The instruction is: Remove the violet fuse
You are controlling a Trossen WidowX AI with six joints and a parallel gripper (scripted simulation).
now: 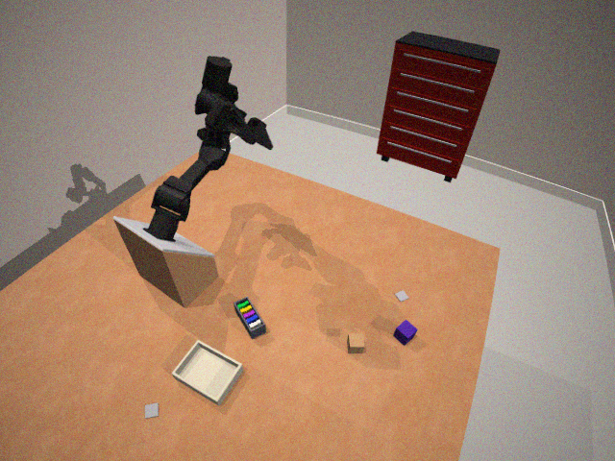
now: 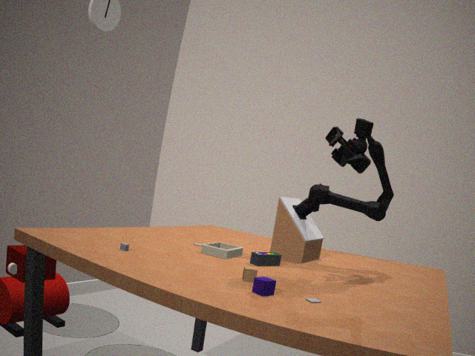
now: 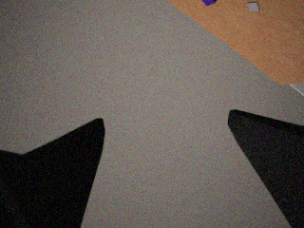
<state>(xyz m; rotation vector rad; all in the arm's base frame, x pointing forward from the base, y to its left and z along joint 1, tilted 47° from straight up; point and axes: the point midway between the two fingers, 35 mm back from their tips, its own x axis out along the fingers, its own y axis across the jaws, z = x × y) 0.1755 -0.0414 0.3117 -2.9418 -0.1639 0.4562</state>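
The violet fuse (image 1: 248,313) sits in the middle of the row in the dark fuse block (image 1: 258,333) (image 2: 264,260), between a yellow fuse (image 1: 245,308) and a blue fuse (image 1: 252,319). A green fuse (image 1: 242,303) and a white fuse (image 1: 255,324) are at the row's ends. The single fuses are too small to tell apart in the exterior view. The pale, shallow tray (image 1: 210,373) (image 2: 214,251) stands beside the block and is empty. My gripper (image 3: 167,121) is open with nothing between its fingers. It is high above the table, far from the block.
A purple cube (image 1: 405,332) (image 2: 263,286) (image 3: 208,2) and a tan cube (image 1: 356,343) (image 2: 249,274) lie apart from the block. Flat grey tiles (image 1: 402,296) (image 1: 151,410) lie farther out. A small grey block (image 2: 124,247) is near the table's far left. The arm's sloped base (image 1: 191,279) (image 2: 286,233) stands near the block.
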